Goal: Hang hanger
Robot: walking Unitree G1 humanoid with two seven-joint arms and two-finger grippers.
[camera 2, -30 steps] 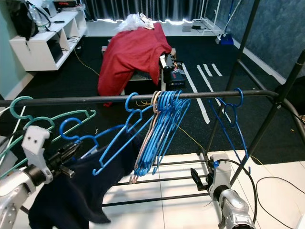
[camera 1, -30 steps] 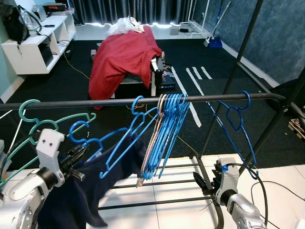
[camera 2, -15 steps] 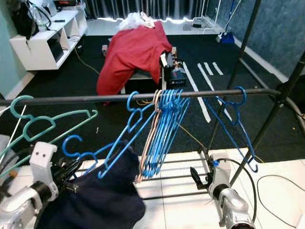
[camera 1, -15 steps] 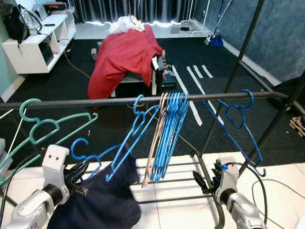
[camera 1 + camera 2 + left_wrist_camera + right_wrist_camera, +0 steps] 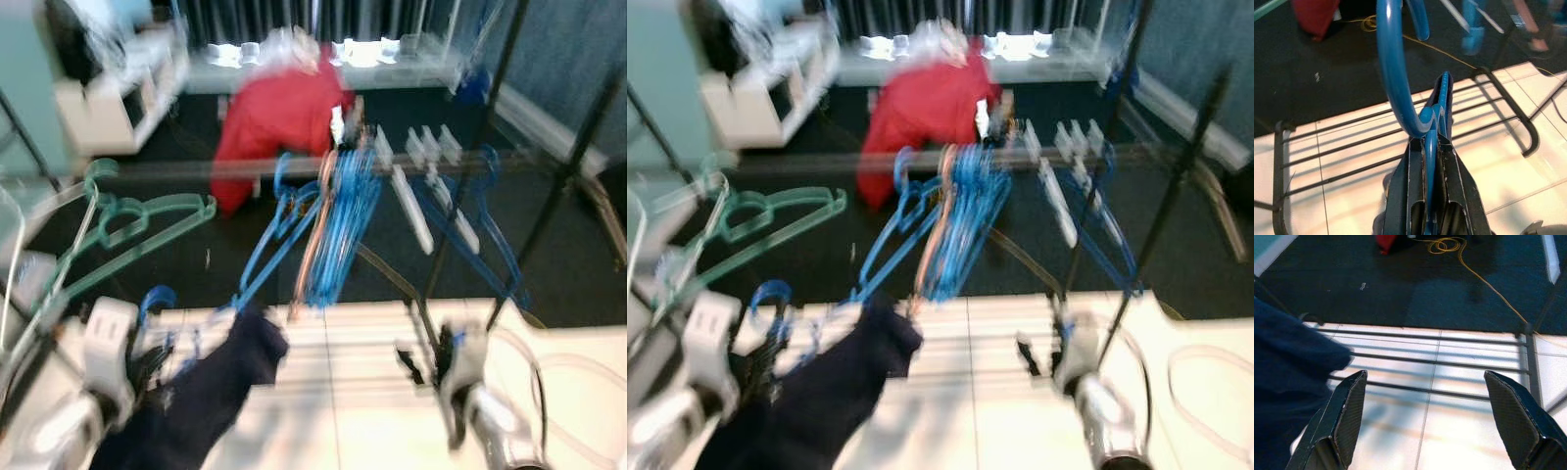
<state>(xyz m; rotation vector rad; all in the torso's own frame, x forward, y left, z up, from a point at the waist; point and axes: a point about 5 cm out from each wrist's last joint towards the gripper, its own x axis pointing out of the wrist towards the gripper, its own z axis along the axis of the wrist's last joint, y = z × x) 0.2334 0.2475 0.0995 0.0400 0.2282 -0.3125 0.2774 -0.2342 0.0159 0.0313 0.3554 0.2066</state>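
My left gripper [image 5: 1431,142] is shut on the neck of a blue hanger [image 5: 1393,83], just under its hook. In the blurred eye views that hanger [image 5: 157,299] sits low at the left, below the dark rail [image 5: 411,162], with a navy garment [image 5: 206,392] draped on it. My left gripper [image 5: 147,362] is beside the garment. Near the rack's lower bars my right gripper [image 5: 416,357] stands open, its fingers [image 5: 1347,416] wide apart and holding nothing.
A bunch of blue hangers [image 5: 338,225], a green hanger [image 5: 127,220] and a lone blue hanger [image 5: 490,225] hang on the rail. Rack base bars [image 5: 1440,360] cross the white tiles. A red cloth [image 5: 279,117] and a white shelf [image 5: 118,88] lie beyond on dark carpet.
The whole picture has shifted and blurred, so the camera is moving. The hanger with the navy garment stays in my left gripper and sits lower under the rail than a second ago.
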